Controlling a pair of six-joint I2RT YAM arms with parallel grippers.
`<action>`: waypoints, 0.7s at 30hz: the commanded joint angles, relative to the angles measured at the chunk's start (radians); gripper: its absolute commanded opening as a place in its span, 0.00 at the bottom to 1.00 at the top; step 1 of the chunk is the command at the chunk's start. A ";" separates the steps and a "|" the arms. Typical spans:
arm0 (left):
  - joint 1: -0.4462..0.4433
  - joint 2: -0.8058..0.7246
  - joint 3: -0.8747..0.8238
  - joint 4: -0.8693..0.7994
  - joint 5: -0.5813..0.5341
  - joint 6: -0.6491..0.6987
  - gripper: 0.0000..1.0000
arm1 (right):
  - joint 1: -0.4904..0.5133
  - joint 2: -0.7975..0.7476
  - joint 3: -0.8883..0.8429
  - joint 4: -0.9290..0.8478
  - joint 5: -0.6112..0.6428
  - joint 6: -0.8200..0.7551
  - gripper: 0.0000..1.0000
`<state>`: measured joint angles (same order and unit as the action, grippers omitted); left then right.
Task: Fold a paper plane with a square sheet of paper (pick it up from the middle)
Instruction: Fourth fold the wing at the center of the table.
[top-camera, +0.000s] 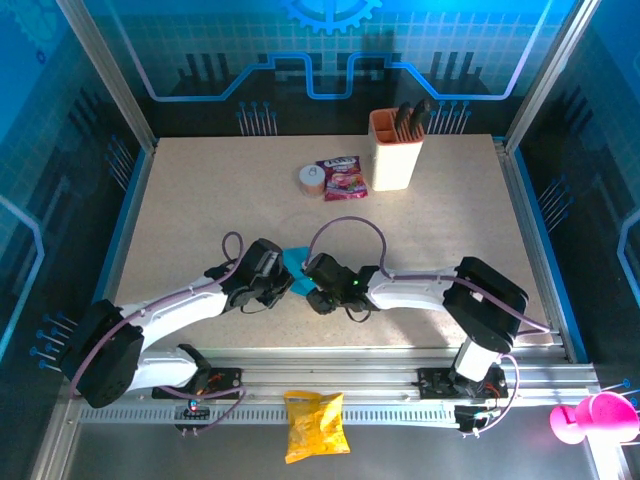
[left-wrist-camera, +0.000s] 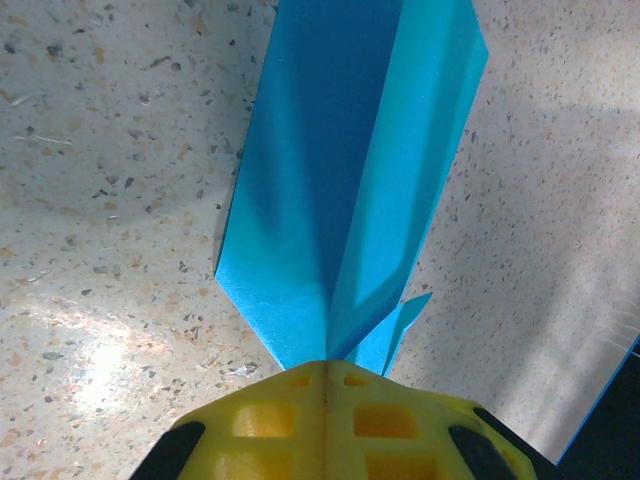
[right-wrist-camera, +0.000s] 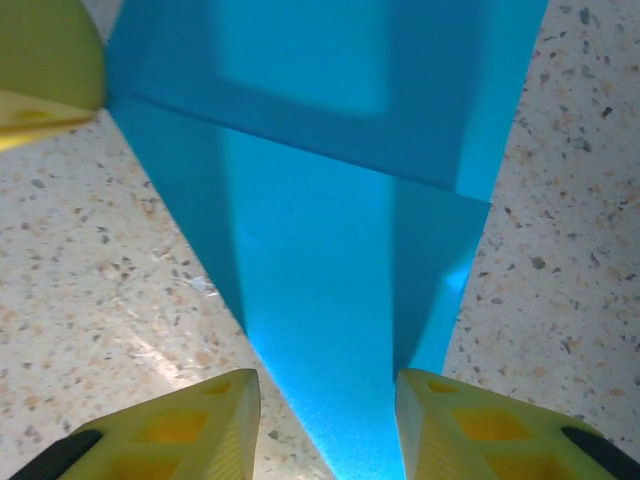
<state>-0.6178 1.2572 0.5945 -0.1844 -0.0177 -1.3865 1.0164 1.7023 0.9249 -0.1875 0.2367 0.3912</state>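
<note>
Left jaws pinch the paper plane (left-wrist-camera: 330, 150), right jaws open astride it; snack packet (top-camera: 343, 178) print unreadable.

at 6 o'clock: left gripper (left-wrist-camera: 325, 372), yellow fingers (left-wrist-camera: 262, 420) pressed together along centre seam, nipping narrow end of paper plane (left-wrist-camera: 340, 170). from there, cyan-blue paper widening toward 12 o'clock and running out of frame. long centre crease; darker shaded panel on 9 o'clock side, brighter raised panel on 3 o'clock side. small loose flap poking out toward 4 o'clock, just beside fingertips. underneath: speckled beige table (left-wrist-camera: 110, 200). at 5 o'clock corner: thin blue edge strip (left-wrist-camera: 600, 402).
</note>
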 joint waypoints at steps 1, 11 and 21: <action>0.000 -0.007 0.033 -0.027 0.019 -0.004 0.00 | 0.014 0.021 0.022 -0.013 0.045 -0.001 0.38; -0.001 -0.001 0.035 -0.027 0.019 -0.002 0.00 | 0.013 0.028 0.002 -0.003 0.040 0.014 0.26; -0.001 0.003 0.035 -0.026 0.019 0.002 0.00 | 0.015 0.022 -0.027 -0.002 0.037 0.032 0.22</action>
<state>-0.6178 1.2572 0.6052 -0.1841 -0.0174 -1.3880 1.0168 1.7119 0.9142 -0.1848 0.2588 0.4038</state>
